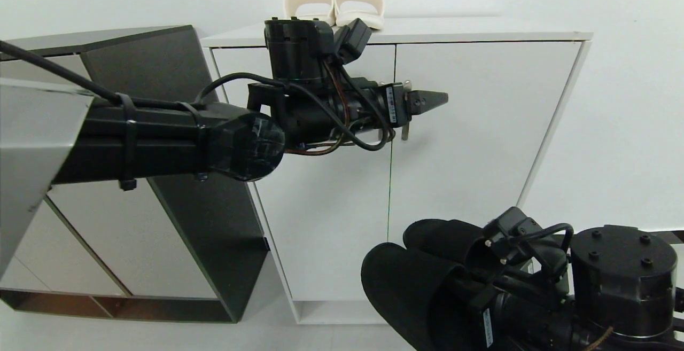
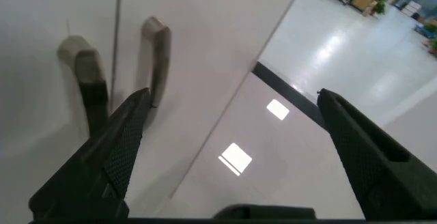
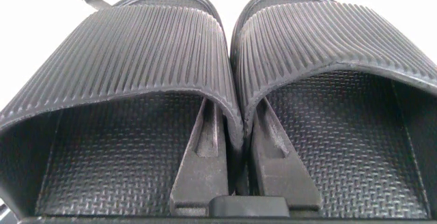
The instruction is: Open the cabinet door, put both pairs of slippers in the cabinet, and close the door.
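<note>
Fingers (image 2: 119, 152) of the left gripper (image 1: 430, 101) spread wide, empty, one tip beside a door handle (image 2: 156, 50) of the shut cabinet (image 1: 481, 126). The right gripper (image 3: 234, 115) pinches the black slippers (image 1: 417, 281) low before it; white slippers (image 1: 334, 8) lie on top. Door opening is in hand; next, probably, straddle the handle, close, pull.

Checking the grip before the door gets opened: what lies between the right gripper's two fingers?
In the right wrist view, the right gripper pinches the black slippers' adjoining side walls between them, one finger inside each slipper.
</note>
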Tool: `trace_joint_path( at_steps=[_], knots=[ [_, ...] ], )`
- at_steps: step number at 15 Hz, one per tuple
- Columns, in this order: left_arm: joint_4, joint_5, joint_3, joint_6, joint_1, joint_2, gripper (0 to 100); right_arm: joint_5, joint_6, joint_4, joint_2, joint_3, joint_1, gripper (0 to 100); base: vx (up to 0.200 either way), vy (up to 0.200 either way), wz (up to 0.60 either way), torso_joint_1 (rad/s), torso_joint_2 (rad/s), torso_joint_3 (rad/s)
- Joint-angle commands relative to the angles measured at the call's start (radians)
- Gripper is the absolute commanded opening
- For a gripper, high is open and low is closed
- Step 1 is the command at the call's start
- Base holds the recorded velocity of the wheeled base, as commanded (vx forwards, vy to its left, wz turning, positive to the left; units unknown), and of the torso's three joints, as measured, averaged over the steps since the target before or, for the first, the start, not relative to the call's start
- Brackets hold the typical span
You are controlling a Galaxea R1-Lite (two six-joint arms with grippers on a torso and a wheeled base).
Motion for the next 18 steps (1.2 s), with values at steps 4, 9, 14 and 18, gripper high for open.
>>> trace_joint_path(
  at_steps=[4,9,14,18],
  knots=[
    [0.049,0.011,-0.081,0.0,0.005,0.073,100,-0.001,-0.003,-0.001,-0.014,0.003,0.001,0,0.0,0.0,0.0,0.0,0.0,0.0],
    [0.054,0.011,-0.108,0.003,0.005,0.092,0,-0.001,-0.004,-0.001,-0.016,0.018,0.001,0,0.0,0.0,0.0,0.0,0.0,0.0],
    [0.03,0.01,0.024,0.0,-0.029,-0.008,0,0.035,-0.004,0.001,-0.02,0.026,0.002,0,0.0,0.0,0.0,0.0,0.0,0.0],
    [-0.112,0.011,0.292,-0.003,-0.083,-0.172,0,0.137,-0.004,0.027,-0.089,0.057,0.027,0,0.0,0.0,0.0,0.0,0.0,0.0]
  ],
)
